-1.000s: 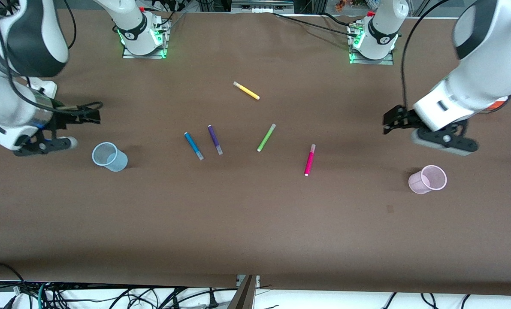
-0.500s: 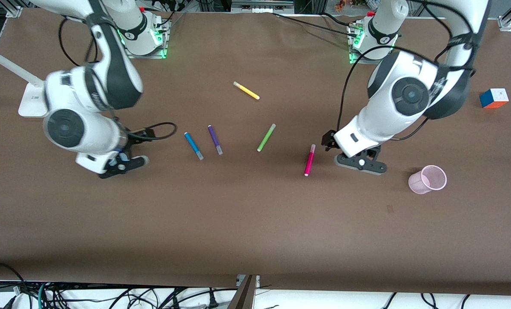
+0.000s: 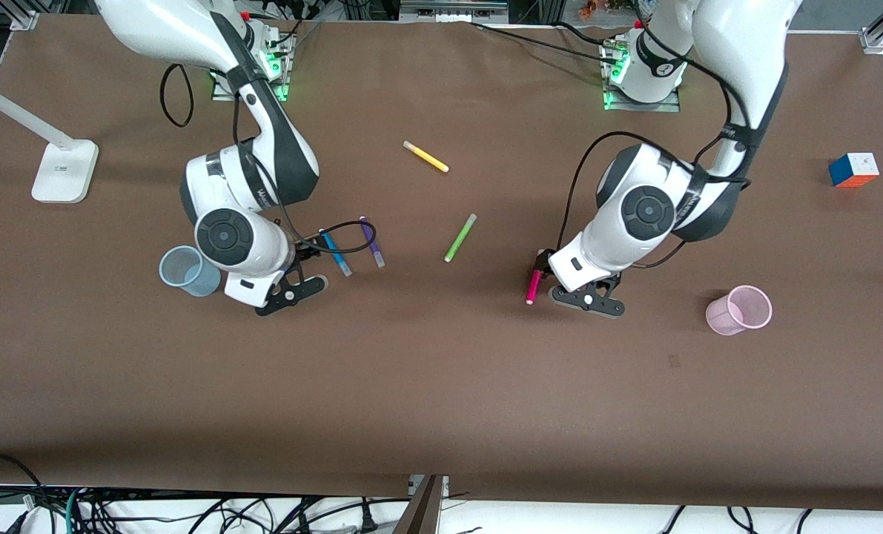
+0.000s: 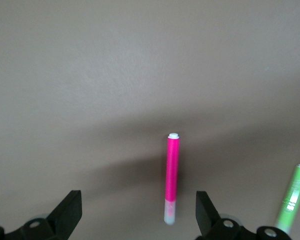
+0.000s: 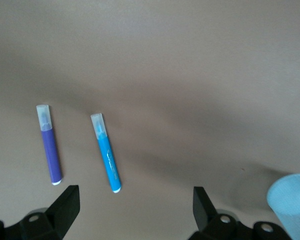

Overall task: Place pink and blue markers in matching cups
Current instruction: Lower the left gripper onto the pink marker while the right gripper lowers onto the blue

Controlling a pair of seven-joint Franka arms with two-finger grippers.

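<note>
Since a moment ago we see both arms swung inward: left claw (image 3: 541,276) open over the pink marker (image 3: 534,286), right claw (image 3: 309,261) open beside the blue marker (image 3: 335,252).

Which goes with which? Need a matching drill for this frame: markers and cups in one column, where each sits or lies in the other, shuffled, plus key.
Column 1
1. slim magenta-pink marker with a pale cap
2. slim bright blue marker with a greyish clear cap
3. small translucent pale pink cup
4. slim yellow marker

Column 2
A. alone, nearest the robots' bases
B. on the table between the open fingers of the left gripper
C. upright toward the left arm's end of the table
D. flat beside the dark purple marker, in front of the open right gripper

Pairs: 1-B, 2-D, 3-C, 4-A
</note>
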